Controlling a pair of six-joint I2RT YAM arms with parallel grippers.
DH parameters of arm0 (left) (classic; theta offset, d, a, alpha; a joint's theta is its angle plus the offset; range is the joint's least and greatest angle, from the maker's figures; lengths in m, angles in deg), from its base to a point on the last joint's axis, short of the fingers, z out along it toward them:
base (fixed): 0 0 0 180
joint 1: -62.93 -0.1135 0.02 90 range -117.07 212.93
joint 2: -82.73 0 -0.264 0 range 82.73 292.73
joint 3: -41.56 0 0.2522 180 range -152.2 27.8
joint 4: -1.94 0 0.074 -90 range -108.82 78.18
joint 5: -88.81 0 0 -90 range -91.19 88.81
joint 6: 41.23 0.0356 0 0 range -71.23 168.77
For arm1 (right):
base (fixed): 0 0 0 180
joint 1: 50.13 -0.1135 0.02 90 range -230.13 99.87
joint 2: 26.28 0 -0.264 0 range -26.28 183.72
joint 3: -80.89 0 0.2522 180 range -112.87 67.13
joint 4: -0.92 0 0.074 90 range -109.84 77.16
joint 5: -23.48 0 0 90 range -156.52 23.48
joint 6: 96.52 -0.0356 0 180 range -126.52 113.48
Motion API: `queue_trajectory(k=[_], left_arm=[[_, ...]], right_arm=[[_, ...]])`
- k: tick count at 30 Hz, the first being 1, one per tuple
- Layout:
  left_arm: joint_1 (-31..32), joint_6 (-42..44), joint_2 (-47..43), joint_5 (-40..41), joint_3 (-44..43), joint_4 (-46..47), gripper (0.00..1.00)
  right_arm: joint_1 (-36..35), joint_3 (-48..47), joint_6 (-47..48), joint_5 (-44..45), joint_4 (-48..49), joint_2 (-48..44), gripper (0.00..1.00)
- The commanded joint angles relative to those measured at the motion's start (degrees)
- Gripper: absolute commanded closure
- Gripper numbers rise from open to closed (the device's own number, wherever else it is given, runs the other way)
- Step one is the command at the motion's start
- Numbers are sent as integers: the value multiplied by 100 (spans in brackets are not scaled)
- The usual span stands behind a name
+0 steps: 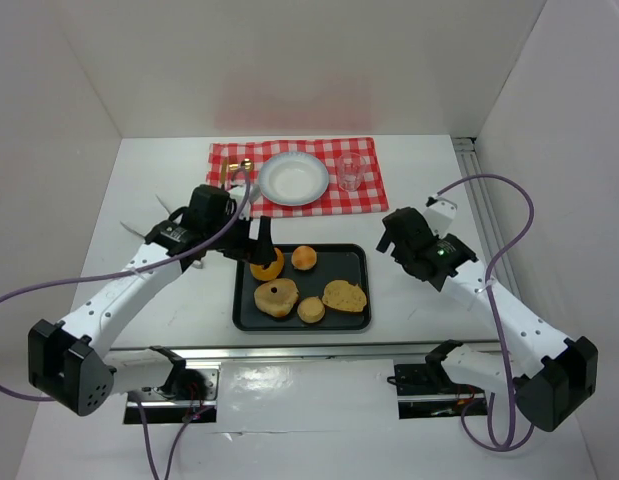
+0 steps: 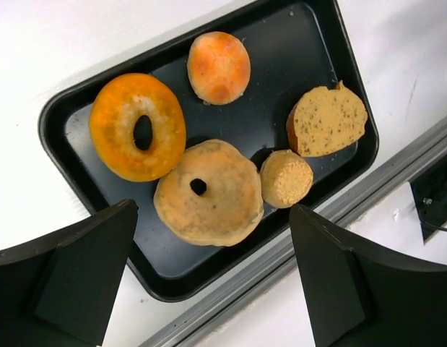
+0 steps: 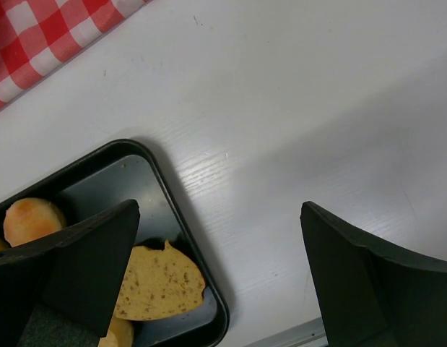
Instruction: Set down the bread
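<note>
The bread, a bright orange glazed ring doughnut (image 2: 136, 126), lies at the far left corner of the black tray (image 2: 310, 43). In the top view the doughnut (image 1: 272, 268) is partly hidden by my left gripper (image 1: 259, 248). That gripper hovers above the tray's left side, open and empty, and its fingers frame the tray's near rim in the left wrist view (image 2: 212, 289). My right gripper (image 1: 390, 243) is open and empty over the bare table just right of the tray. In its own view (image 3: 219, 282) it shows the tray's right corner (image 3: 176, 210).
The tray also holds a pale-brown bagel-like piece (image 2: 209, 191), a round bun (image 2: 219, 66), a small round piece (image 2: 286, 178) and a seeded slice (image 2: 326, 121). A white plate (image 1: 294, 179), a clear glass (image 1: 351, 172) and gold cutlery (image 1: 239, 170) sit on a red checked cloth (image 1: 374, 195) behind. A metal rail (image 1: 289, 352) runs along the near edge.
</note>
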Motion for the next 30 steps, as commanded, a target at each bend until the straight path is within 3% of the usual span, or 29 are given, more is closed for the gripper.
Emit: queue_trajectory(k=[1, 7, 11, 16, 25, 30], left_arm=[[98, -132, 57, 529, -492, -65, 0], [-218, -694, 110, 1443, -792, -424, 0], [-1157, -1906, 549, 2524, -1143, -1223, 0], [-2063, -2453, 1111, 2649, -1144, -1384, 0], [-2837, -3253, 1973, 2570, -1145, -1322, 0], [-2908, -3254, 2544, 2579, -1161, -998, 0]], right_arm=[[99, 115, 28, -26, 134, 29, 0], [99, 168, 80, -79, 187, 82, 0], [99, 168, 133, -79, 240, 143, 0], [99, 229, 370, -272, 617, 82, 0], [99, 362, 643, -518, 995, 143, 0], [99, 362, 643, -624, 1109, 143, 0]])
